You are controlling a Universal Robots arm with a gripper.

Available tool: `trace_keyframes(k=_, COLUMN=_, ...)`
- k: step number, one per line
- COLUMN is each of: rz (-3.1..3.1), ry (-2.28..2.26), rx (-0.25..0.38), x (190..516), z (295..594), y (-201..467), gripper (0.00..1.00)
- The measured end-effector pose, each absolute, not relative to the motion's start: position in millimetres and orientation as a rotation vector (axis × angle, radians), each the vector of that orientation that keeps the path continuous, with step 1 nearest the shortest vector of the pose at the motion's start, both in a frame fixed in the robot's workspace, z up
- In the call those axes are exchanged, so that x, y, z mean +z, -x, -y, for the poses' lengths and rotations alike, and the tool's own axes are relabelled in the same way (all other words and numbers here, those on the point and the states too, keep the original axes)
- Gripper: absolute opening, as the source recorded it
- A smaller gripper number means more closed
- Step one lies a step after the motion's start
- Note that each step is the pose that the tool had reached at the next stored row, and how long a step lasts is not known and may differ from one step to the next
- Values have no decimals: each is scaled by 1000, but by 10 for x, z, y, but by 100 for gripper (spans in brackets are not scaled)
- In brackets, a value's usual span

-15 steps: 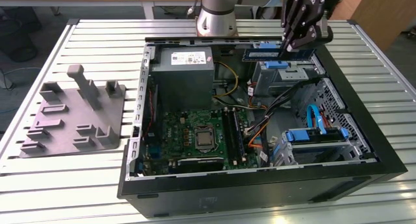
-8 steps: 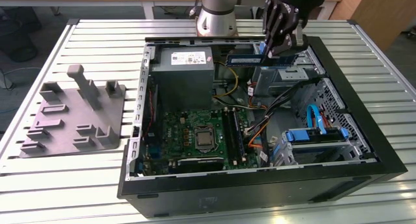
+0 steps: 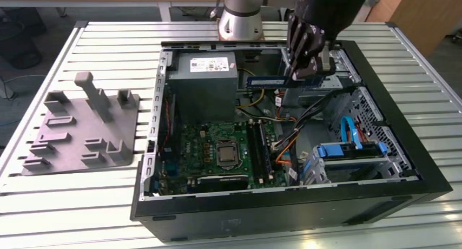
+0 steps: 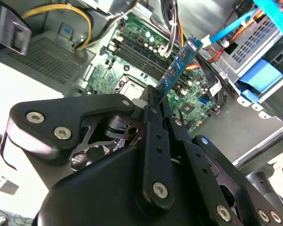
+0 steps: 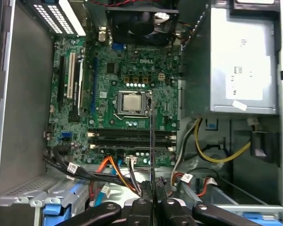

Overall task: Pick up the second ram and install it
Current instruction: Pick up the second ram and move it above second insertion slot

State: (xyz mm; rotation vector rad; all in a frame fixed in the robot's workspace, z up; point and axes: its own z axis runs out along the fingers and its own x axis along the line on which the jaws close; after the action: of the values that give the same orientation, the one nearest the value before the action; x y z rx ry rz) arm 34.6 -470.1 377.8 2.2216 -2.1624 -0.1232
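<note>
My gripper [image 3: 306, 71] hangs over the back of the open computer case [image 3: 404, 168], shut on the second ram [image 3: 277, 82], a thin narrow board that juts out level toward the exterior view's left. In the second wrist view the ram [image 4: 181, 63] sticks out from between the fingers [image 4: 151, 110] above the motherboard. In the first wrist view the ram [image 5: 151, 141] shows edge-on as a thin line rising from the gripper [image 5: 152, 201], crossing the long black memory slots [image 5: 132, 140] below the processor socket [image 5: 132, 102]. The green motherboard [image 3: 216, 151] lies on the case floor, well below the ram.
A grey power supply [image 3: 205, 84] fills the case's back corner on the exterior view's left. Loose cables [image 3: 303, 119] and a blue drive cage [image 3: 347, 151] sit on the right. A grey holder block [image 3: 83, 127] lies on the slatted table [image 3: 72, 205] outside the case.
</note>
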Motion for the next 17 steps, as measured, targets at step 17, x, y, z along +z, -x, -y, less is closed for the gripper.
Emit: trace_keyframes(k=17, rz=2163, ry=-2221, rx=-123, x=3486, z=4922, y=-268, gripper=14)
